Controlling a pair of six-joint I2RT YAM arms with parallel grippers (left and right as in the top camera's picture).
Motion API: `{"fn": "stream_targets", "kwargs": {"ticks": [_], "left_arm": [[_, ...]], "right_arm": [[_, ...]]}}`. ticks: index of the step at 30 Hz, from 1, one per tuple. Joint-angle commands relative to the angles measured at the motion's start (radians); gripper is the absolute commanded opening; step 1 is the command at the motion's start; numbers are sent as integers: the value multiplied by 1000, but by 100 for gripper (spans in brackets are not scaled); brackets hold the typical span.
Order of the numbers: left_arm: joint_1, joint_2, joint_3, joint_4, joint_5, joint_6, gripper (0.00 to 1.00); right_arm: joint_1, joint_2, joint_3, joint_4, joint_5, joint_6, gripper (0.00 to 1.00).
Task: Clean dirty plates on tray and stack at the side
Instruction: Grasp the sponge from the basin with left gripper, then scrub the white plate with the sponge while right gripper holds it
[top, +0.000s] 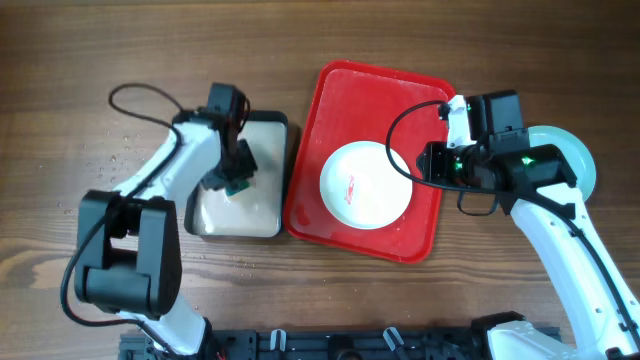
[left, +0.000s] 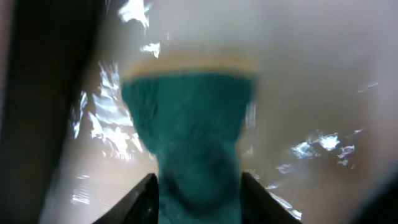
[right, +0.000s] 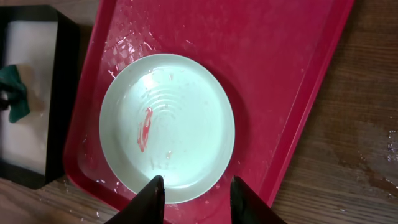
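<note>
A white plate (top: 365, 185) with a red smear at its centre lies wet on the red tray (top: 340, 90). In the right wrist view the plate (right: 166, 121) fills the middle of the tray (right: 267, 56). My right gripper (top: 424, 165) hovers over the plate's right rim, and its jaws (right: 198, 202) stand open with nothing between them. A pale blue plate (top: 585, 160) lies on the table under my right arm. My left gripper (top: 235, 180) is down in the basin, shut on a green sponge (left: 193, 124) that fills the gap between its fingers (left: 144, 199).
The black-rimmed basin (top: 285, 130) with milky water stands just left of the tray, almost touching it. In the right wrist view the basin's rim (right: 62, 93) runs along the tray's left side. Water drops spot the wooden table (top: 110, 160) left of the basin.
</note>
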Motion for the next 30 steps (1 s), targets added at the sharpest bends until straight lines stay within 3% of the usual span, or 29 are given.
{"fn": "stream_targets", "kwargs": {"ticks": [1,6,9,12,17,18,20,24,30], "left_arm": [[8,6,-137,126,8,-64,4],[7,-45,-45,53,13,27,4],[-16,-117,93,-50,124,75,4],[-95,-183,150,-49,250,74,4],[-282,-126,149,7,250,64,4],[-344,-63,149,53,250,56,4],[-394,19,149,106,273,2,4],[-467,130,149,239,453,2,4],[-539,262,149,305,431,-43,4]], "right_arm": [[1,6,13,0,18,-3,36],[0,6,2,8,122,73,39],[0,40,-2,21,123,97,39],[0,145,-2,20,76,98,39],[0,377,-2,60,26,69,38],[-6,451,-2,87,24,69,37],[-15,509,-2,123,-27,35,23],[-16,561,-2,171,-75,25,8],[-16,562,-23,211,-76,24,4]]}}
